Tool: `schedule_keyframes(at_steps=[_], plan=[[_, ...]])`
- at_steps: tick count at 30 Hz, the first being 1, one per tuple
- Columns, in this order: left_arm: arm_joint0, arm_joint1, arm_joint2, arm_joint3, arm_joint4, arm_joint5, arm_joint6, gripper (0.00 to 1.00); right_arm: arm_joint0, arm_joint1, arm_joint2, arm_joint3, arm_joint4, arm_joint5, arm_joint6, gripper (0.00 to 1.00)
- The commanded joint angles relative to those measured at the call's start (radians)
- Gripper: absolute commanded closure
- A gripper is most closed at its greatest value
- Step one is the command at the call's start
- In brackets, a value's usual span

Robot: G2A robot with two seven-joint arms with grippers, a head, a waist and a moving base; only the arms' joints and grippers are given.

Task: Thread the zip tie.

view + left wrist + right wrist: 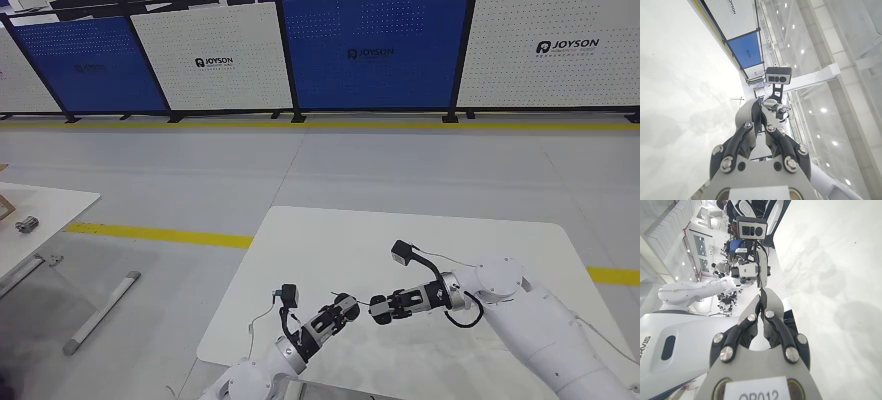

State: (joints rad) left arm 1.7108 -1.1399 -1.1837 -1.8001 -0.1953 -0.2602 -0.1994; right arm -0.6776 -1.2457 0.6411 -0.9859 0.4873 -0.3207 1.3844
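1. At the left edge of the top view: corner of a second white table [55, 210], with a small grey object [26, 222] lying on it.
2. Lower middle of the top view, on the left: left gripper [346, 308], raised above the white work table [400, 235] and pointing to the right. Fingers [753, 113] closed on the zip tie [760, 117], seen in the left wrist view as a thin dark strap, edge-on, between the two pads.
3. Between the two grippers, tip nearly against tip: a short thin dark piece of the same strap, seen in the right wrist view.
4. Just to the right: right gripper [381, 307], pointing to the left and facing the other one. Toothed pads [758, 306] pressed together, clamped on the strap, which comes out at the tips.
5. Along the back, from left to right: blue and white perforated panels [90, 60].
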Motion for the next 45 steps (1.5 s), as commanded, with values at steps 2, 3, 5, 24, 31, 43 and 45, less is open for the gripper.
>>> schedule_keyframes(at_steps=[2, 3, 5, 24, 31, 43, 45], plan=[[-0.002, 0.0, 0.002, 0.002, 0.002, 0.0, 0.0, 1.0, 0.0, 0.0, 0.0, 0.0, 0.0, 0.0, 0.0, 1.0], [-0.002, 0.0, 0.002, 0.003, 0.003, 0.0, 0.001, 1.0, 0.0, 0.0, 0.0, 0.0, 0.0, 0.0, 0.0, 1.0], [-0.003, -0.001, 0.004, 0.004, 0.004, 0.001, 0.003, 1.0, -0.014, 0.002, 0.003, -0.016, -0.011, 0.004, -0.028, 1.0], [-0.031, -0.008, 0.007, 0.014, 0.006, 0.093, 0.086, 1.0, -0.232, 0.123, 0.291, -0.254, -0.036, -0.019, 0.006, 0.0], [-0.031, -0.008, 0.007, 0.014, 0.006, 0.093, 0.086, 1.0, -0.232, 0.123, 0.291, -0.254, -0.036, -0.019, 0.006, 0.0], [0.001, -0.001, -0.057, -0.068, -0.085, 0.045, 0.037, 1.0, -0.232, 0.123, 0.291, -0.254, -0.036, -0.019, 0.006, 0.0], [0.024, 0.002, -0.089, -0.115, -0.129, 0.011, 0.03, 1.0, -0.232, 0.123, 0.291, -0.254, -0.036, -0.019, 0.006, 0.0]])
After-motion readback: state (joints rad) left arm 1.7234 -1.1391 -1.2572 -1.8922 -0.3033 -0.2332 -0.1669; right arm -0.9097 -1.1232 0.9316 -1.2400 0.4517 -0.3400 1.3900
